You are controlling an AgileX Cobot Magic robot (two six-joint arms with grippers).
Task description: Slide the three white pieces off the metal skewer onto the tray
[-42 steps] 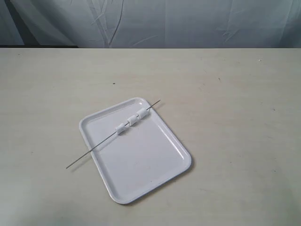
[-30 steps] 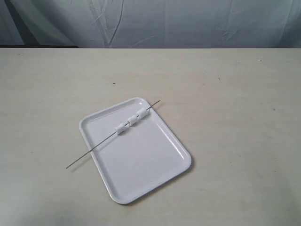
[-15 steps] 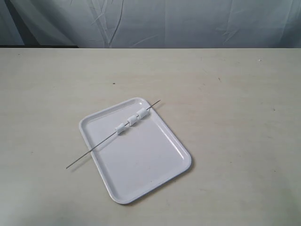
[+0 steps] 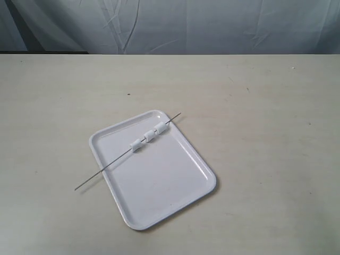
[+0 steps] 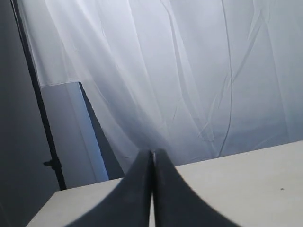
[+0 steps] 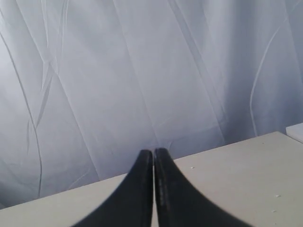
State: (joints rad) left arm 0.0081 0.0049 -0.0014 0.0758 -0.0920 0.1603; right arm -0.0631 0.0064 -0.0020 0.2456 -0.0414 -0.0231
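Observation:
In the exterior view a glossy white tray [image 4: 159,196] lies at an angle on the beige table. The thin metal skewer [image 4: 101,172] rests across the tray's far left corner, its lower end out over the table. Three white pieces [image 4: 148,136] are threaded on it in a row above the tray. Neither arm shows in the exterior view. My left gripper [image 5: 152,153] is shut with nothing between its dark fingers, pointing at the curtain. My right gripper [image 6: 153,151] is likewise shut and empty. The tray and skewer are out of both wrist views.
A pale wrinkled curtain [image 4: 175,24] hangs behind the table's far edge. A dark stand pole [image 5: 35,94] shows in the left wrist view. A white object's corner [image 6: 296,132] sits at the table edge in the right wrist view.

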